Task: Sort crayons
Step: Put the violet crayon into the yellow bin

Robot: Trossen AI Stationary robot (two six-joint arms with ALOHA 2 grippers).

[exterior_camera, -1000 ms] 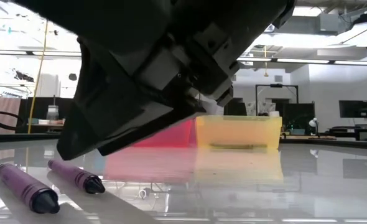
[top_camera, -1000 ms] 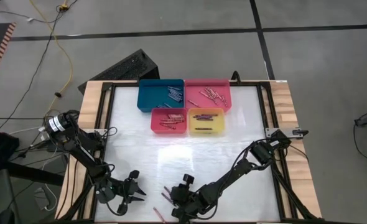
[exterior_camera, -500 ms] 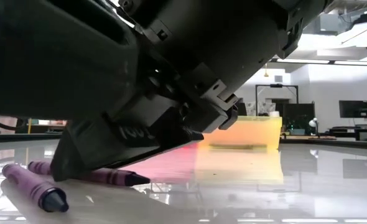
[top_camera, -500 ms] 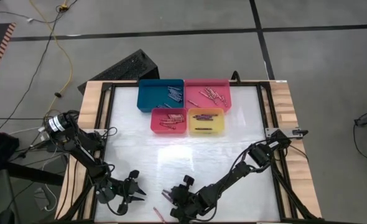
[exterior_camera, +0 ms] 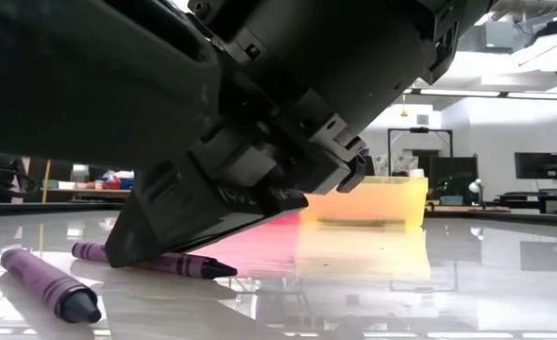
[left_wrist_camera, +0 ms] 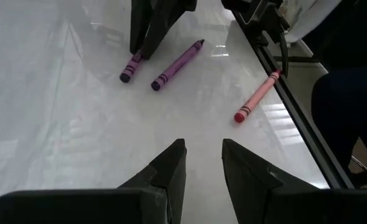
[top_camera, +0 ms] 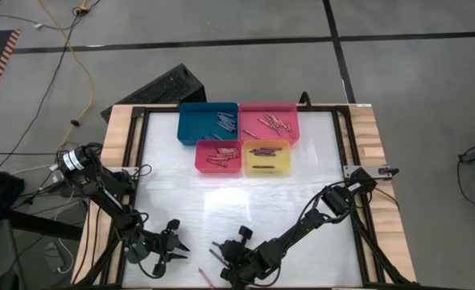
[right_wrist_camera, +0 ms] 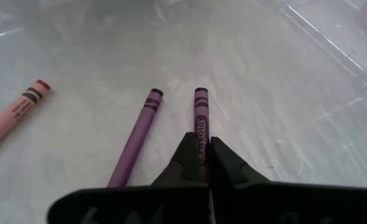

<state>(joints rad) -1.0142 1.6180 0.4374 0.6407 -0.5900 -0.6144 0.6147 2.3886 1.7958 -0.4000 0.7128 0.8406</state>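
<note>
R gripper (right_wrist_camera: 203, 155) sits low at the near table edge, approx 6 o'clock in the high view (top_camera: 236, 256), fingers pinched together on a purple crayon (right_wrist_camera: 201, 124) that lies flat on the tabletop (top_camera: 245, 205). In the R wrist view the fingertips (right_wrist_camera: 190, 152) close on the crayon's mid-body w/ its free end sticking out past them. In the low view the fingers come down onto the same crayon (exterior_camera: 156, 261), pointed tip toward 3 o'clock. A second purple crayon (right_wrist_camera: 137, 134) lies just beside it, roughly parallel, not touching; in the low view it's the nearer one (exterior_camera: 47, 281). A pink-red crayon (right_wrist_camera: 12, 115) lies further off to the side, apart from both purples, close to the table's near edge (left_wrist_camera: 257, 95).

L gripper (left_wrist_camera: 202, 165) is at approx 7 o'clock of the table in the high view (top_camera: 167, 246), near the tabletop, fingers spread apart w/ nothing between them. Its wrist view looks across at the R gripper's dark fingers (left_wrist_camera: 151, 28) and the 3 loose crayons.

Far side, approx 12 o'clock: 4 trays in a cluster. Blue tray (top_camera: 191, 125) and pink tray (top_camera: 249, 113) side by side in the far row, red tray (top_camera: 200, 158) and yellow tray (top_camera: 284, 159) side by side in front, touching them. Each holds crayons; few in the yellow, more in the pink and red. Colours of sticks inside too small to tell for sure.
</note>
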